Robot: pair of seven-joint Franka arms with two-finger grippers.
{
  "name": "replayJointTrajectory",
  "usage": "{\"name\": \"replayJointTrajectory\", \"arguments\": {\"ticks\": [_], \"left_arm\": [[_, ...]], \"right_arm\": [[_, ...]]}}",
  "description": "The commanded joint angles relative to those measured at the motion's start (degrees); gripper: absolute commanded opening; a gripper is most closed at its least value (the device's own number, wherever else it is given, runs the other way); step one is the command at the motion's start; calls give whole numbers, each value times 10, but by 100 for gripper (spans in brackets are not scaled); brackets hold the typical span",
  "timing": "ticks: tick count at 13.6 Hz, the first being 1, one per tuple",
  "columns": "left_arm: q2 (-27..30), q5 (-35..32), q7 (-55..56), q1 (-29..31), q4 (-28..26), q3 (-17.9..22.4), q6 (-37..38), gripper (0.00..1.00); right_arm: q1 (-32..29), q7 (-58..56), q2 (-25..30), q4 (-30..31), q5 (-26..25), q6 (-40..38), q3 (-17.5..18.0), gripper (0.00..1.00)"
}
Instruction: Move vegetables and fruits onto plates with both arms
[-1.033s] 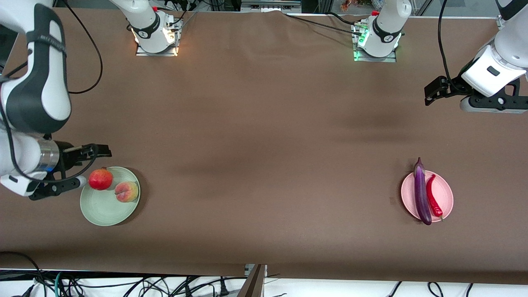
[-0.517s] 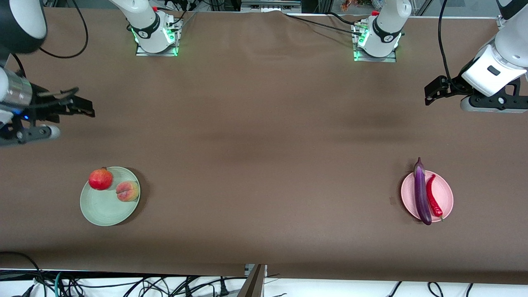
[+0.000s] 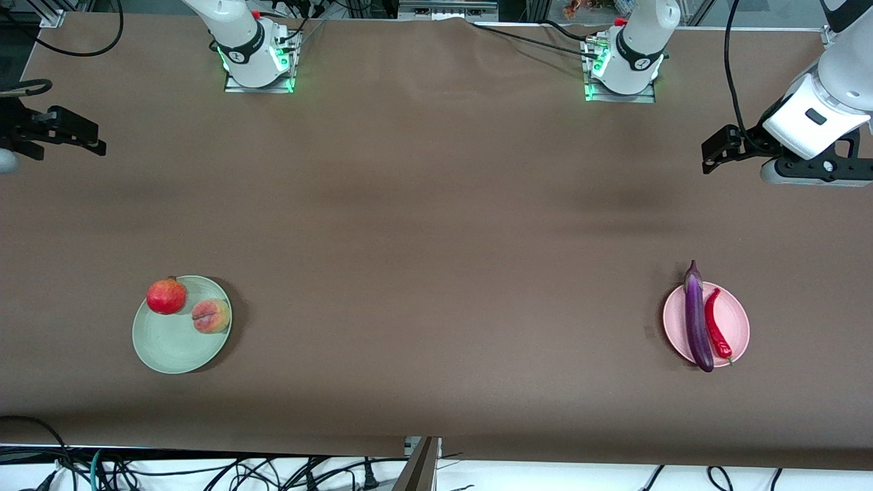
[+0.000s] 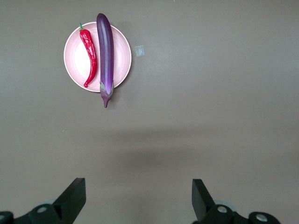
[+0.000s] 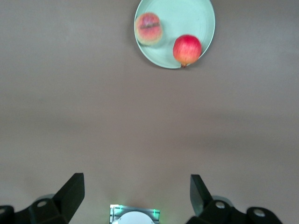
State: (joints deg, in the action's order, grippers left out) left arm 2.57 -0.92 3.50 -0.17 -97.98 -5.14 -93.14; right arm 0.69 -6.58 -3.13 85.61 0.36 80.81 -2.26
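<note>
Purple glossy eggplant (image 3: 696, 320) and red chili (image 3: 715, 324) lie sorted on the pink plate (image 3: 738, 315); the fruits fill the green plate (image 3: 164, 351). Both grippers, left (image 3: 713, 151) and right (image 3: 85, 137), hover spread and empty above bare table, apparently finished.

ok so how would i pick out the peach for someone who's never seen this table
Find the pale green plate toward the right arm's end of the table. Two fruits sit on it; the peach is the smaller, pale yellow-pink one with a crease, beside the round, deep red pomegranate.
</note>
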Motion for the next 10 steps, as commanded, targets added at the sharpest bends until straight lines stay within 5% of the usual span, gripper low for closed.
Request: {"name": "replayJointTrajectory", "arguments": {"ticks": [1,10], "left_arm": [[-4,4,-11,0,13,0,13,100],[-3,4,-9,0,13,-1,19,100]], "right_arm": [[-6,17,30,50,-8,7,9,100],[-5,76,18,32,-17,7,36,100]]}}
